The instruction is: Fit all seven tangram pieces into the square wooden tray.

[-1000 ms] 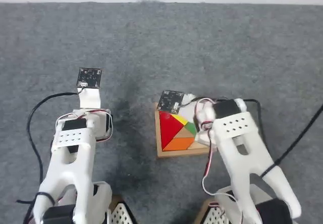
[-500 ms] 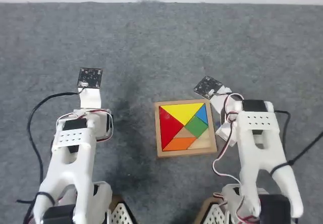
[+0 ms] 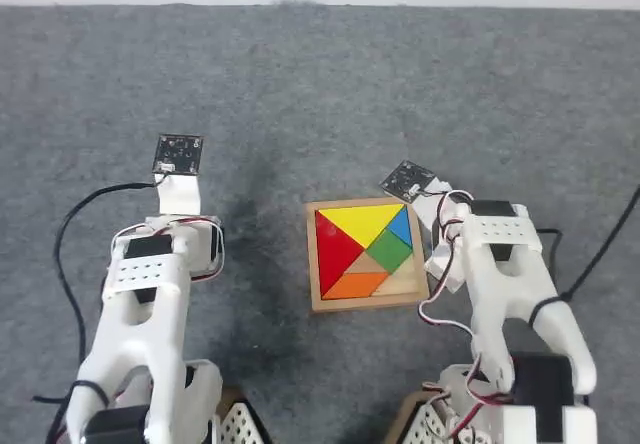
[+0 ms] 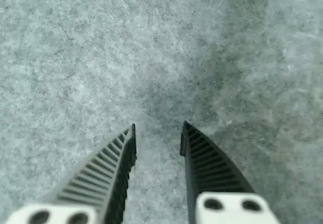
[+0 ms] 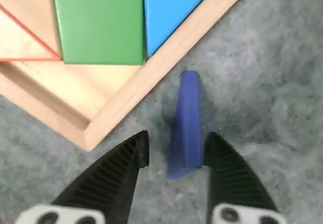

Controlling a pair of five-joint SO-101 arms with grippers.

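Note:
The square wooden tray [image 3: 316,300] lies between the two arms and holds red [image 3: 334,249], yellow [image 3: 362,221], light blue [image 3: 401,226], green [image 3: 389,249] and orange [image 3: 355,285] pieces. A strip of bare tray floor [image 5: 75,95] shows at one corner. Outside that corner a dark blue piece [image 5: 185,123] stands on edge on the carpet. My right gripper [image 5: 176,134] is open with this piece between its fingers, close to one of them. My right arm [image 3: 500,254] is just right of the tray. Over bare carpet, my left gripper [image 4: 158,133] is open and holds nothing.
Grey carpet [image 3: 330,94] covers the whole table. My left arm [image 3: 150,274] stands well left of the tray, with black cables trailing beside both arms. The far half of the carpet offers free room.
My right arm has swung from over the tray to its right side, uncovering the pieces, and then settled slightly nearer the tray's corner. The left arm has not moved.

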